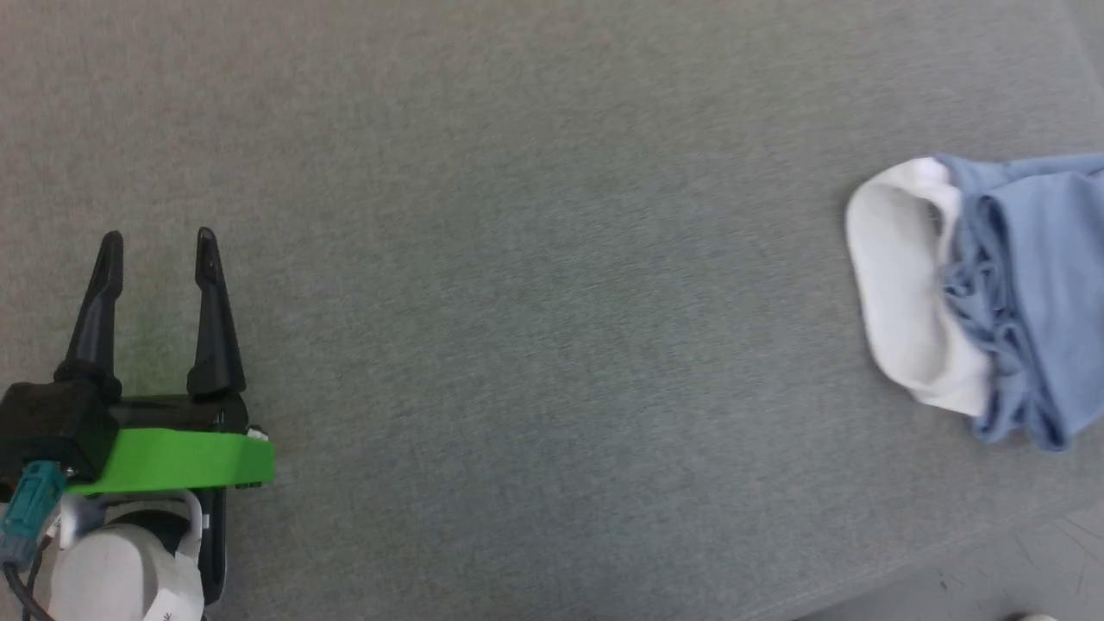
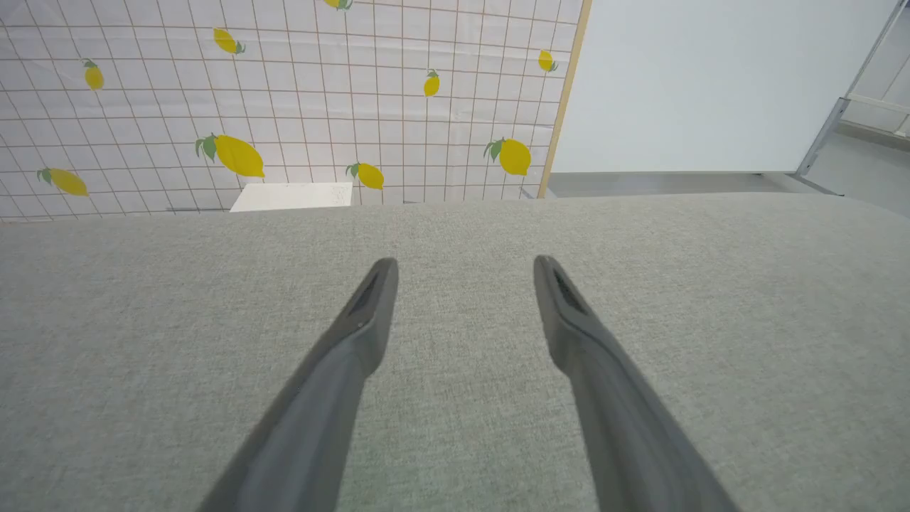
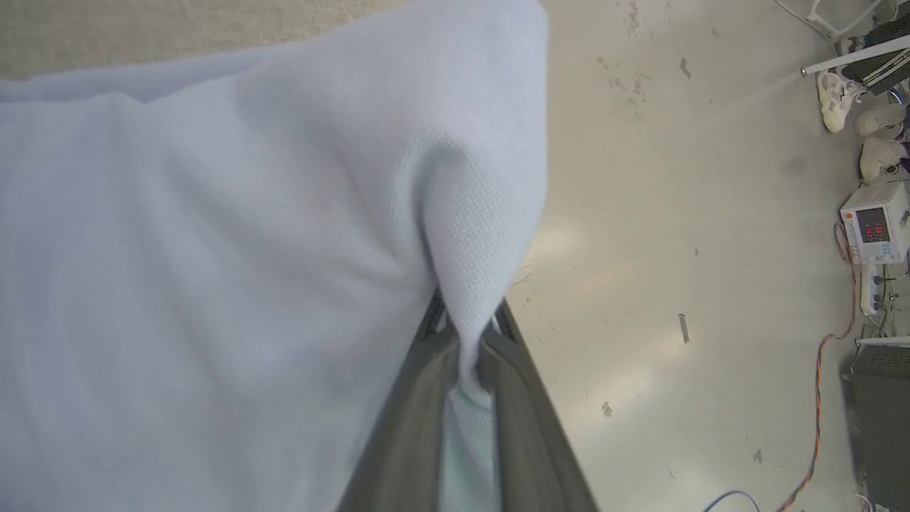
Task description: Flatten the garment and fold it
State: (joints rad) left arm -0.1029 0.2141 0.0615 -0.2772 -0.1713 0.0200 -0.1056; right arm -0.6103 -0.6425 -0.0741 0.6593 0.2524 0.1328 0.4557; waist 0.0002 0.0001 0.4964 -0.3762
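The garment [image 1: 1026,285] lies bunched at the right edge of the head view, light blue with its white inside turned out toward the left. My left gripper [image 1: 158,246] rests open at the lower left, far from the cloth, with nothing between its fingers. In the left wrist view that gripper [image 2: 466,270] hovers over bare grey fabric. The right wrist view shows my right gripper [image 3: 466,323] shut on a pinched fold of the garment [image 3: 213,249], which spreads pale across the left of that view.
The grey cloth-covered table [image 1: 517,259] reaches to a front edge at the lower right, with floor beyond. A lemon-patterned wall [image 2: 284,99] stands past the table's far edge. On the floor at the right are a power unit [image 3: 876,227] and cables.
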